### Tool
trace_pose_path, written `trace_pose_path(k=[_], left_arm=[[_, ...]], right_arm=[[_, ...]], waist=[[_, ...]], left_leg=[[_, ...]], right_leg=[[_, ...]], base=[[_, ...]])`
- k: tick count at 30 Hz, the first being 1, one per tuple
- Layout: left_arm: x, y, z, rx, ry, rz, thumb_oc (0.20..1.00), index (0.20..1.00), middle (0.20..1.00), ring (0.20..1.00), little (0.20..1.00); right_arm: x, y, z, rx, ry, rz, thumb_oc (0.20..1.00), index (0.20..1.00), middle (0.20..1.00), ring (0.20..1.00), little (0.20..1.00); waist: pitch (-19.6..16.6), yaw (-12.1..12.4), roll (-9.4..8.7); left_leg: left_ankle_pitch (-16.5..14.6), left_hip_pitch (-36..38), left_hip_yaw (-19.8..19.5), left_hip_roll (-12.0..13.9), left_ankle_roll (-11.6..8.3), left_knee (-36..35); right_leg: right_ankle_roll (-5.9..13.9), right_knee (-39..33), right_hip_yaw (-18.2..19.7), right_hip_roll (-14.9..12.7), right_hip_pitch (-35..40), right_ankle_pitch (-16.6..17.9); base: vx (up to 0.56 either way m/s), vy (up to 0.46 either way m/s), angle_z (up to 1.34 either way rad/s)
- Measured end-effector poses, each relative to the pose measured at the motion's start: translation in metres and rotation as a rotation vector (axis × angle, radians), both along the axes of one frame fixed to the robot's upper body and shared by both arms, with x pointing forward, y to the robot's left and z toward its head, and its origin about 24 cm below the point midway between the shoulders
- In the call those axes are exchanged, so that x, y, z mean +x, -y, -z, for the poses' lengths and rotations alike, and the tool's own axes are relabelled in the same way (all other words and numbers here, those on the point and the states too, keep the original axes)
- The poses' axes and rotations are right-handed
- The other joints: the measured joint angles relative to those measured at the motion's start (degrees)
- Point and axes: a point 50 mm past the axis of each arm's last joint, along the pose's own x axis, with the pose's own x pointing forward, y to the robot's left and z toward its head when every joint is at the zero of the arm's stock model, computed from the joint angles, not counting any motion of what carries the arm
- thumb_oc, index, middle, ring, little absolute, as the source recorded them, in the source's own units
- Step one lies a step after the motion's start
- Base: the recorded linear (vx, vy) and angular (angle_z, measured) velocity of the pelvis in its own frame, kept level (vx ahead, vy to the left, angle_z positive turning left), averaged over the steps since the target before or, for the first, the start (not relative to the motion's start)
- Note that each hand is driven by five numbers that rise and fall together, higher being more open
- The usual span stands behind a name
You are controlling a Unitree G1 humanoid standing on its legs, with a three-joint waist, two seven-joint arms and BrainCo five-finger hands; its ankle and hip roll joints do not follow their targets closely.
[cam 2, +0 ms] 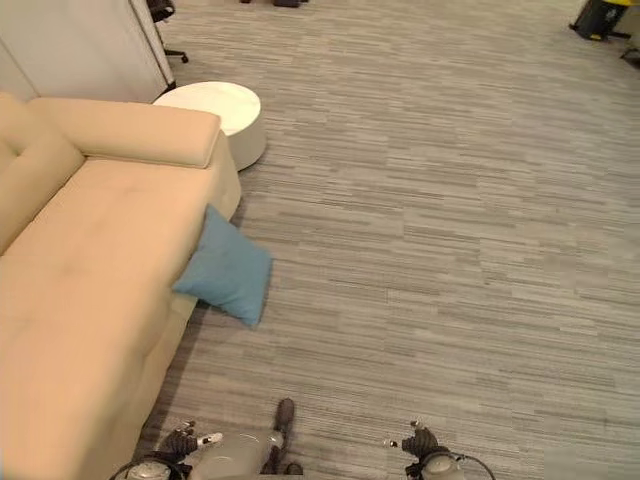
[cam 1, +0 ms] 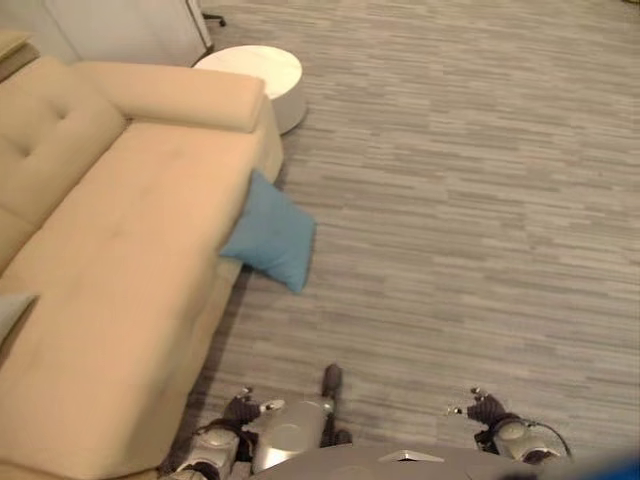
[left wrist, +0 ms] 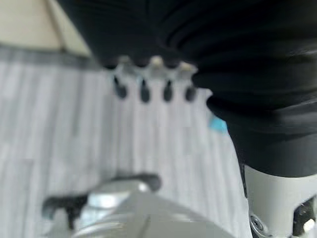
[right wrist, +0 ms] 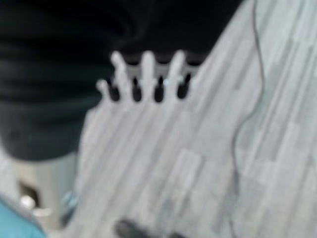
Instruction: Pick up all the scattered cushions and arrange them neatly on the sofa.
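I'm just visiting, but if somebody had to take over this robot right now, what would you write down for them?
Left hand and right hand: both low by the robot's sides, fingers relaxed, holding nothing.
Blue cushion: on the floor, leaning against the front edge of the beige sofa, ahead and to the robot's left.
A grey-blue cushion corner shows on the seat at the view's left edge.
Done: nothing picked up yet.
Left: lift the blue cushion and place it neatly on the sofa.

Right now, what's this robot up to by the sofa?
It is tidying cushions, but it holds nothing yet. A blue cushion leans against the front edge of the beige sofa, its lower corner on the floor. Both hands hang low by the robot: the left hand and the right hand have relaxed, empty fingers. A round white table stands past the sofa's armrest.
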Motion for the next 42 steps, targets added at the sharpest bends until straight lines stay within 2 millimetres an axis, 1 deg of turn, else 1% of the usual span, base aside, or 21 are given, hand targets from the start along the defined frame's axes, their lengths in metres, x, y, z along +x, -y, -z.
trace_pose_path(k=[1, 2, 3, 4, 5, 6, 7, 9, 11, 13, 14, 19, 20, 22, 24, 26, 28, 31, 34, 39, 42], left_arm=[[0.001, -0.007, -0.002, 0.018, -0.002, 0.008, 1.0, 1.0, 1.0, 1.0, 1.0], [0.007, -0.011, -0.004, 0.031, 0.011, 0.016, 1.0, 1.0, 1.0, 1.0, 1.0], [0.015, -0.011, -0.007, 0.033, 0.035, 0.019, 1.0, 1.0, 1.0, 1.0, 1.0], [0.018, -0.016, -0.008, 0.045, 0.037, 0.022, 1.0, 1.0, 1.0, 1.0, 1.0], [0.021, -0.016, -0.01, 0.05, 0.052, 0.038, 1.0, 1.0, 1.0, 1.0, 1.0], [0.023, -0.015, -0.011, 0.046, 0.062, 0.042, 1.0, 1.0, 1.0, 1.0, 1.0], [0.026, -0.009, -0.01, 0.032, 0.067, 0.046, 1.0, 1.0, 1.0, 1.0, 1.0], [0.031, -0.002, -0.01, 0.02, 0.071, 0.067, 1.0, 1.0, 1.0, 1.0, 1.0], [0.031, 0.006, -0.007, 0.003, 0.061, 0.064, 1.0, 1.0, 1.0, 1.0, 1.0], [0.024, -0.003, -0.007, 0.024, 0.04, 0.054, 1.0, 1.0, 1.0, 1.0, 1.0], [0.022, -0.001, -0.006, 0.02, 0.032, 0.054, 1.0, 1.0, 1.0, 1.0, 1.0], [0.017, 0.007, -0.003, -0.001, 0.029, 0.056, 1.0, 1.0, 1.0, 1.0, 1.0], [0.012, 0.011, 0.0, -0.013, 0.015, 0.051, 1.0, 1.0, 1.0, 1.0, 1.0], [0.024, 0.003, -0.005, 0.011, 0.043, 0.059, 1.0, 1.0, 1.0, 1.0, 1.0], [0.026, -0.008, -0.008, 0.035, 0.049, 0.045, 1.0, 1.0, 1.0, 1.0, 1.0], [0.017, -0.011, -0.006, 0.043, 0.012, 0.045, 1.0, 1.0, 1.0, 1.0, 1.0], [0.033, -0.012, -0.011, 0.05, 0.046, 0.06, 1.0, 1.0, 1.0, 1.0, 1.0], [0.031, 0.0, -0.008, 0.021, 0.043, 0.069, 1.0, 1.0, 1.0, 1.0, 1.0], [0.001, -0.003, 0.001, 0.018, -0.037, 0.034, 1.0, 1.0, 1.0, 1.0, 1.0], [0.002, -0.006, 0.0, 0.021, -0.034, 0.021, 1.0, 1.0, 1.0, 1.0, 1.0], [0.018, -0.01, -0.006, 0.039, 0.004, 0.042, 1.0, 1.0, 1.0, 1.0, 1.0]], right_arm=[[-0.004, -0.001, 0.002, 0.004, -0.02, 0.002, 1.0, 1.0, 1.0, 1.0, 1.0], [-0.006, -0.002, 0.003, 0.004, -0.034, 0.006, 1.0, 1.0, 1.0, 1.0, 1.0], [-0.008, 0.001, 0.003, -0.002, -0.039, 0.007, 1.0, 1.0, 1.0, 1.0, 1.0], [0.0, -0.004, 0.002, 0.008, -0.019, 0.003, 1.0, 1.0, 1.0, 1.0, 1.0], [0.001, -0.009, 0.002, 0.024, -0.007, -0.003, 1.0, 1.0, 1.0, 1.0, 1.0], [0.005, -0.009, 0.0, 0.023, 0.01, -0.014, 1.0, 1.0, 1.0, 1.0, 1.0], [0.007, -0.006, -0.001, 0.015, 0.021, -0.016, 1.0, 1.0, 1.0, 1.0, 1.0], [0.008, -0.004, -0.002, 0.011, 0.027, -0.018, 1.0, 1.0, 1.0, 1.0, 1.0], [0.007, -0.007, -0.002, 0.015, 0.024, -0.031, 1.0, 1.0, 1.0, 1.0, 1.0], [0.002, -0.013, 0.001, 0.031, 0.012, -0.036, 1.0, 1.0, 1.0, 1.0, 1.0], [-0.005, -0.01, 0.003, 0.025, -0.008, -0.026, 1.0, 1.0, 1.0, 1.0, 1.0], [-0.018, 0.015, 0.001, -0.034, -0.037, -0.01, 1.0, 1.0, 1.0, 1.0, 1.0], [-0.008, 0.012, -0.002, -0.031, -0.012, -0.021, 1.0, 1.0, 1.0, 1.0, 1.0], [-0.026, 0.002, 0.006, 0.003, -0.051, -0.015, 1.0, 1.0, 1.0, 1.0, 1.0], [-0.019, -0.001, 0.005, 0.008, -0.037, -0.016, 1.0, 1.0, 1.0, 1.0, 1.0], [-0.008, 0.004, 0.0, -0.006, 0.0, -0.018, 1.0, 1.0, 1.0, 1.0, 1.0], [-0.024, 0.007, 0.004, -0.006, -0.04, 0.006, 1.0, 1.0, 1.0, 1.0, 1.0], [-0.024, 0.008, 0.004, 0.0, -0.045, 0.048, 1.0, 1.0, 1.0, 1.0, 1.0], [-0.011, 0.004, 0.002, 0.013, -0.009, 0.054, 1.0, 1.0, 1.0, 1.0, 1.0], [-0.018, 0.004, 0.004, 0.017, -0.019, 0.055, 1.0, 1.0, 1.0, 1.0, 1.0], [-0.015, -0.002, 0.003, 0.031, -0.007, 0.024, 1.0, 1.0, 1.0, 1.0, 1.0]], waist=[[-0.21, -0.09, -1.29], [-0.15, 0.85, -2.42], [-0.16, 1.02, -1.55], [-0.41, 0.73, -0.67], [0.12, 1.49, 0.05], [-0.09, 1.01, -0.11], [-0.32, 0.32, -0.6], [-0.58, -0.94, -0.81], [-0.53, -1.05, 1.5], [-1.3, -1.28, -0.95], [-1.21, -1.11, 0.13], [-2.61, -2.56, 1.57], [-2.68, -2.51, 1.67], [-2.87, -2.57, -1.5], [-1.7, -2.14, -3.2], [-1.18, -2.23, -2.53], [-0.89, -4.56, -3.56], [-1.38, -4.93, -1.61], [-1.79, -4.15, -0.06], [-1.74, -3.95, -0.39], [-1.29, -4.94, 0.44]], left_leg=[[-1.21, -0.38, 0.85, -1.27, -0.72, 1.79], [-1.54, -0.11, 1.17, -2.25, 0.21, 2.03], [-2.13, 1.87, 1.47, -1.24, 2.7, 0.45], [-3.94, 4.62, 1.59, 0.76, 2.71, -2.0], [-3.79, 8.13, 1.62, 3.21, 2.92, -4.65], [-4.58, 9.92, 0.8, 3.79, 2.97, -4.56], [-5.84, 10.62, 0.15, 3.88, 1.91, -3.51], [-8.68, 10.77, -1.61, 4.55, -0.57, -1.87], [-10.08, 13.73, -3.33, 8.97, -3.94, -2.39], [-11.62, 13.91, -4.76, 9.14, -6.92, -0.78], [-12.65, 14.87, -5.55, 11.11, -8.48, -0.47], [-10.64, 12.27, -9.01, 12.05, -11.18, 6.31], [-7.81, 11.06, -9.42, 12.28, -14.55, 7.57], [-3.23, 5.83, -12.03, 12.15, -15.89, 10.34], [0.21, 4.66, -9.16, 13.33, -15.51, 9.28], [2.64, 2.18, -6.33, 14.57, -14.94, 9.68], [7.65, -0.32, 4.29, 14.03, -13.43, 7.12], [0.27, 1.68, 18.39, 12.41, -11.46, 3.88], [-2.31, 7.74, 13.51, 9.24, -7.88, -6.46], [-4.69, 10.48, 13.25, 5.28, -4.13, -7.25], [-5.81, 12.14, 9.62, 4.17, -2.5, -7.27]], right_leg=[[-2.3, -2.34, 0.12, -0.25, 1.8, 0.7], [-0.77, -0.47, -0.09, -0.66, 1.47, 0.96], [0.72, 3.62, -1.47, 0.18, -0.11, 1.92], [3.53, 12.62, -4.19, 0.61, -3.17, 3.59], [8.62, 28.96, -8.57, -1.56, -9.88, 7.67], [6.89, 33.15, -8.71, -4.43, -12.65, 4.83], [8.48, 33.52, -6.59, -8.47, -15.01, 3.38], [7.7, 34.03, -3.38, -13.35, -18.66, 3.27], [5.69, 17.09, -1.95, -16.62, -19.21, 6.83], [5.69, 1.91, -0.07, -16.41, -17.02, 17.12], [1.73, 1.28, -0.7, -14.75, -15.71, 18.87], [0.81, 2.64, 0.73, -13.09, -10.54, 12.55], [0.47, 0.59, -0.39, -12.92, -8.5, 12.8], [0.19, -6.21, -1.29, -11.94, -3.86, 13.06], [-1.5, -8.06, -2.96, -10.86, -3.42, 14.21], [-2.13, -8.55, -6.63, -9.85, -2.23, 14.27], [-2.47, -11.68, -14.97, -11.42, -0.61, 14.27], [-2.58, -12.98, -19.04, -9.96, -0.21, 12.98], [-0.64, -10.05, -18.17, -9.54, -1.25, 12.63], [1.66, 6.3, -16.96, -16.5, -6.05, 8.55], [4.55, 21.63, -8.58, -17.76, -13.24, 6.52]], base=[[0.21, 0.072, 0.03], [0.21, 0.079, -0.15], [0.21, 0.08, -0.24], [0.1, 0.035, -0.28], [0.17, 0.048, -0.06], [0.23, 0.053, 0.07], [0.28, 0.026, 0.31], [0.24, -0.073, 0.38], [0.19, -0.12, 0.36], [0.14, -0.109, 0.39], [0.21, -0.162, 0.39], [0.13, -0.169, 0.68], [0.05, -0.233, 0.7], [0.0, -0.157, 1.68], [-0.02, -0.125, 1.01], [0.0, -0.052, 0.92], [0.07, 0.011, 1.87], [0.12, 0.065, 1.05], [0.27, 0.205, 0.05], [0.17, 0.16, 0.07], [0.17, 0.046, 0.5]])
